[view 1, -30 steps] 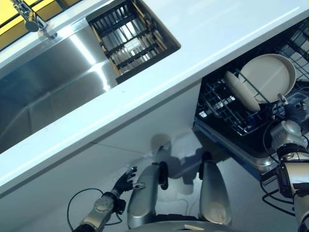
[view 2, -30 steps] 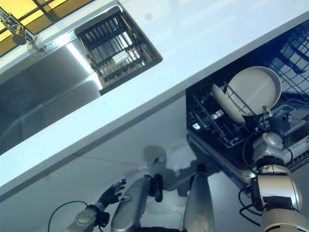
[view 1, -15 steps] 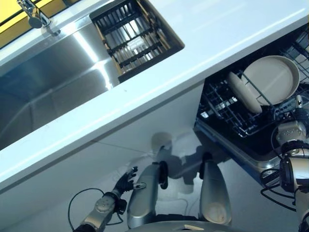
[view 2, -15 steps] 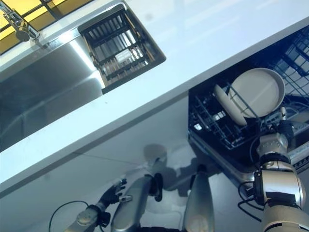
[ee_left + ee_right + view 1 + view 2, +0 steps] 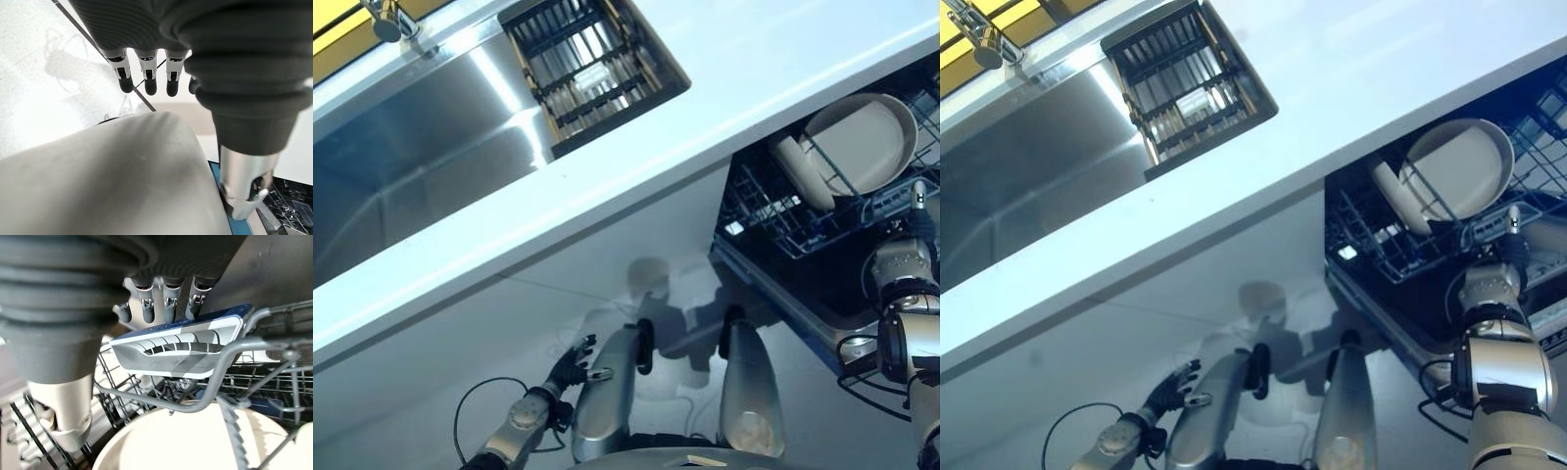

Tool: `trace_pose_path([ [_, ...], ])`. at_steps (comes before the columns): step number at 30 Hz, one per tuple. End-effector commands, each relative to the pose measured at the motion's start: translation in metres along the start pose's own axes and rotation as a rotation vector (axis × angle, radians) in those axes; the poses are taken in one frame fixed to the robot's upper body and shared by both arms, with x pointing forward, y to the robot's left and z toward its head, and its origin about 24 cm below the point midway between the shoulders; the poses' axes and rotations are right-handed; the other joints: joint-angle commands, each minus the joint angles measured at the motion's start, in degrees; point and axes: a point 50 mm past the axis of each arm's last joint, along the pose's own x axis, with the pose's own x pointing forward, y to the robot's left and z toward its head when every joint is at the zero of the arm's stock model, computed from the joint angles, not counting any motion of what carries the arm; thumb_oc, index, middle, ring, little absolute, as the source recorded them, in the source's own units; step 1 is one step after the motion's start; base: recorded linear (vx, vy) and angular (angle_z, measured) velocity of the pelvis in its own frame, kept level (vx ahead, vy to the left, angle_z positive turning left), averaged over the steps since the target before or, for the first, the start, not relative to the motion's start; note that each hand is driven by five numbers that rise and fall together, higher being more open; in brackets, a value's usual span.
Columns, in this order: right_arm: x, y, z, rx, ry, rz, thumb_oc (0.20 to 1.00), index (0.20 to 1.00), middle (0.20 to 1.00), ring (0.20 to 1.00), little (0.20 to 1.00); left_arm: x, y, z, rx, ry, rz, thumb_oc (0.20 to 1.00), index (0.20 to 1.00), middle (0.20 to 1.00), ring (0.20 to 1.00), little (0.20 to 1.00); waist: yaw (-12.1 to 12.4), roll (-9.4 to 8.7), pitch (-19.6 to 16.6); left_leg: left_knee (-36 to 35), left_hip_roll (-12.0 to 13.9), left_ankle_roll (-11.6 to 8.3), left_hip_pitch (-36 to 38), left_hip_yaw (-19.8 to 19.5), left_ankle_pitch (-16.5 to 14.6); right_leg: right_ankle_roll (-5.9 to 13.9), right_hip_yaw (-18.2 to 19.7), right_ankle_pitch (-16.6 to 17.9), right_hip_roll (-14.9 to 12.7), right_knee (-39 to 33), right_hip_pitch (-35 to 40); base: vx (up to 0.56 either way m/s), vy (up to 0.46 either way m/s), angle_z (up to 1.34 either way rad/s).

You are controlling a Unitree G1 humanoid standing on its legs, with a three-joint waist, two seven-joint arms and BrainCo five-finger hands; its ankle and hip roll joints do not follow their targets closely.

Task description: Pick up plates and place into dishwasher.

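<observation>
Two cream plates standing on edge in the dishwasher rack (image 5: pixel 773 211), under the white bench (image 5: pixel 724 88): a large round plate (image 5: pixel 864 142) leaning toward the back, a second plate (image 5: pixel 798 171) edge-on just beside it, both held between the wire prongs; right robot hand (image 5: pixel 164 298) at the rack's front rim, just beside the large plate, fingers (image 5: pixel 195 301) straight and relaxed, gripping nothing, their tips above a grey-and-blue plastic holder (image 5: pixel 181 350) clipped on the rack wire; left robot hand (image 5: pixel 570 367) beside the robot's left thigh, well apart from the rack, fingers (image 5: pixel 146 81) straight and loose, empty; steel sink (image 5: pixel 421 166) set into the bench on the left, a tap (image 5: pixel 386 20) at its far edge, a dark slatted drainer basket (image 5: pixel 592 64) sitting in the sink's right end.
</observation>
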Motion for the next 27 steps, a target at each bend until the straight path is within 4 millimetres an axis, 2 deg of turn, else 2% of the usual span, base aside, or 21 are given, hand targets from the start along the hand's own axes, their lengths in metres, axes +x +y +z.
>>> trace_pose_path([
  [1,-0.012,0.079,0.021,0.071,-0.060,0.309,1.000,1.000,1.000,1.000,1.000,-0.015,-0.001,-0.013,0.020,0.024,-0.018,1.000,1.000,1.000,1.000,1.000,4.1,0.63,0.7,0.5,2.8,-1.39,-3.2,-2.6,3.8,-0.85,-0.7,-2.5,0.0,-1.6,4.6,0.00,-0.013,0.06],
  [8,-0.018,0.099,0.024,0.146,-0.022,0.457,1.000,1.000,1.000,1.000,1.000,-0.015,0.001,-0.008,0.022,0.003,-0.006,1.000,1.000,1.000,1.000,1.000,5.0,0.90,0.7,-5.3,3.3,-2.06,-2.3,-3.2,6.5,-0.86,-1.8,-2.8,0.2,-2.5,4.5,-0.01,-0.002,0.05],
  [12,-0.020,0.109,0.032,0.271,-0.006,0.540,1.000,1.000,1.000,1.000,1.000,-0.013,0.003,-0.002,0.024,-0.023,-0.010,1.000,1.000,1.000,1.000,1.000,5.4,1.66,0.7,-9.2,3.6,-2.55,-1.9,-3.1,8.5,-0.87,-2.6,-3.2,0.2,-3.0,3.9,-0.05,0.023,0.07],
  [17,-0.024,0.119,0.037,0.368,0.016,0.591,1.000,1.000,1.000,1.000,1.000,-0.014,0.006,0.004,0.033,-0.036,-0.029,1.000,1.000,1.000,1.000,1.000,5.9,2.40,0.7,-10.3,3.3,-2.72,-2.1,-3.3,9.7,-1.11,-3.4,-3.4,0.2,-3.1,3.2,-0.04,0.011,0.13],
  [27,-0.034,0.145,0.051,0.371,-0.012,0.674,1.000,1.000,1.000,1.000,1.000,-0.015,0.012,0.014,0.039,-0.072,-0.031,1.000,1.000,1.000,1.000,1.000,7.2,3.14,0.7,-12.2,3.0,-2.89,-2.7,-4.1,11.3,-1.48,-4.4,-3.9,0.4,-3.4,2.6,-0.01,0.003,0.03],
])
